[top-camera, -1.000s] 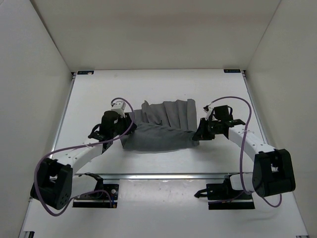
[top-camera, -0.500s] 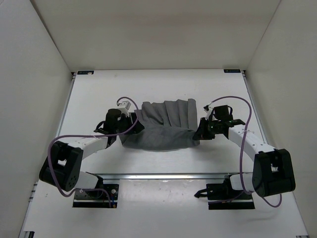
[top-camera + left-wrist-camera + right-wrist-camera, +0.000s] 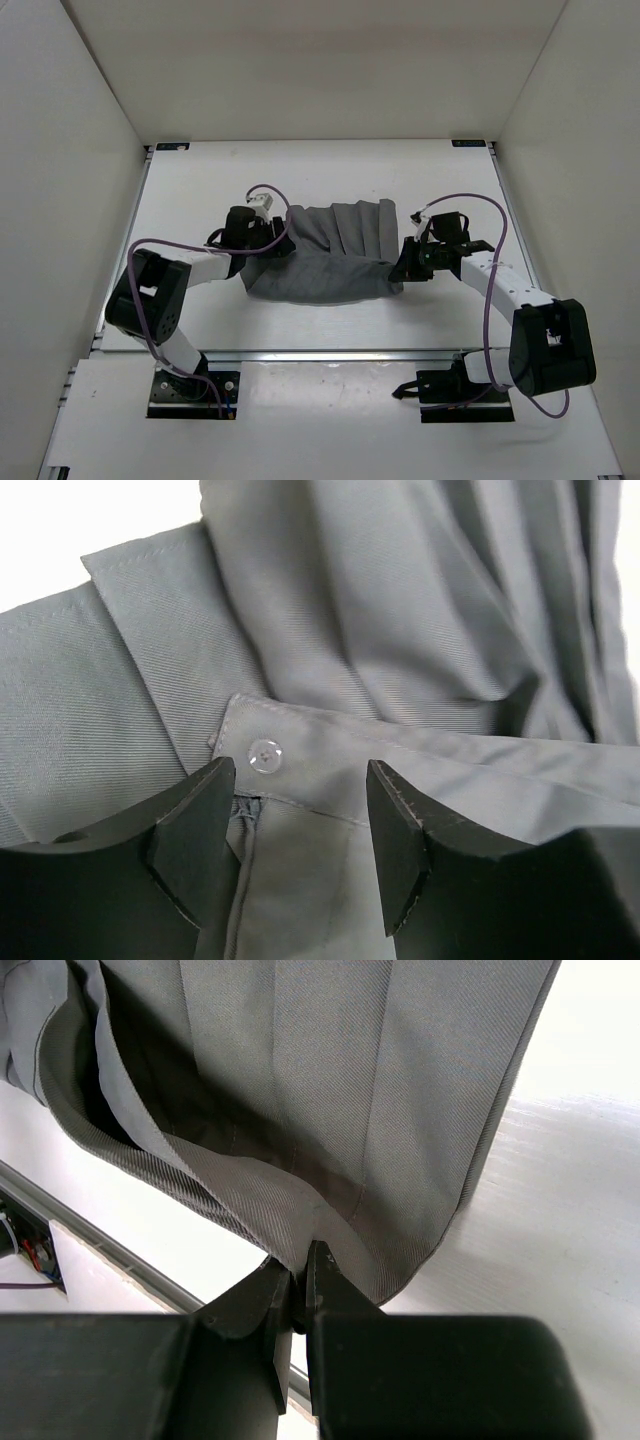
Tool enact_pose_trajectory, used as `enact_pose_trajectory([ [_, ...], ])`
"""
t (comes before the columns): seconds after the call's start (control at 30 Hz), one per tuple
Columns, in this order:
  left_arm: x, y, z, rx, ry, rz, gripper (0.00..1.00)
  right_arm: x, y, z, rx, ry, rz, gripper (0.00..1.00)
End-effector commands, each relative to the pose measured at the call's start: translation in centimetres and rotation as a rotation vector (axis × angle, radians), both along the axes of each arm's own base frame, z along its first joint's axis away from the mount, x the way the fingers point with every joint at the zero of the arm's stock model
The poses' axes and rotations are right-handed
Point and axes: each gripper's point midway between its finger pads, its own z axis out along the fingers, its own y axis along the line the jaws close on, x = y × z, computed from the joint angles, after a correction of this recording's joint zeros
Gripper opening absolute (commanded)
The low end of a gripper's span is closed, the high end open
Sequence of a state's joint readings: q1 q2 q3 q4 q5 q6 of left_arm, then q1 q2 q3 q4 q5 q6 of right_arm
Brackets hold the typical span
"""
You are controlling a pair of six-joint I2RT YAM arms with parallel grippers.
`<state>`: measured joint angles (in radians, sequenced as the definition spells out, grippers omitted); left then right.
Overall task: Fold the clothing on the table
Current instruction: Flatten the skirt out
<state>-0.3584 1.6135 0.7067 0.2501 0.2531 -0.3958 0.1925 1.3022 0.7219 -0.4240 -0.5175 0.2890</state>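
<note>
Currently on my screens, item by item.

- Left claw [image 3: 300, 795]: jaws spread apart and gripping nothing. Its black fingers [image 3: 190, 820] are poised over a waistband.
- Small clear round button [image 3: 264, 753]: just ahead of the left claw's opening, nearer one finger than the other.
- Mid-grey pleated fabric garment [image 3: 330, 255]: lies between my two claws on the large flat white table [image 3: 200, 180]. Its pleats fan out beyond the left claw.
- Right claw [image 3: 300, 1265]: jaws closed, pinching a folded edge of the garment at its tips. Fabric stretches ahead of it.
- Silver metal rail [image 3: 330, 354]: behind both claws, toward the bases.
</note>
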Motion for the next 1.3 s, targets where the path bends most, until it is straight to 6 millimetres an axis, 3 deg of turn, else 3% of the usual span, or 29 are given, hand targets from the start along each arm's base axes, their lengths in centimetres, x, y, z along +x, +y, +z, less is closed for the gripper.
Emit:
enact_pose_trajectory([
  [0.0, 1.7, -0.5, 0.9, 0.008, -0.056, -0.003, 0.66, 0.8, 0.4, 0.5, 0.017, -0.039, 0.013, 0.00],
  [0.13, 2.8, -0.1, 0.8, 0.046, -0.073, 0.023, 0.67, 0.5, 0.5, 0.1, 0.019, -0.021, 0.014, 0.00],
  [0.6, 3.3, 1.2, 0.5, 0.079, -0.062, 0.050, 0.68, 0.6, 0.4, -0.4, 0.020, -0.012, 0.019, 0.00],
  [1.07, 2.6, -0.5, -1.7, 0.107, -0.002, 0.003, 0.69, 0.5, 0.6, -0.3, 0.027, -0.016, 0.029, 0.00],
  [1.27, 2.1, -2.1, -1.2, 0.053, -0.011, -0.052, 0.54, 0.5, 0.3, -0.5, 0.029, -0.011, 0.019, 0.00],
])
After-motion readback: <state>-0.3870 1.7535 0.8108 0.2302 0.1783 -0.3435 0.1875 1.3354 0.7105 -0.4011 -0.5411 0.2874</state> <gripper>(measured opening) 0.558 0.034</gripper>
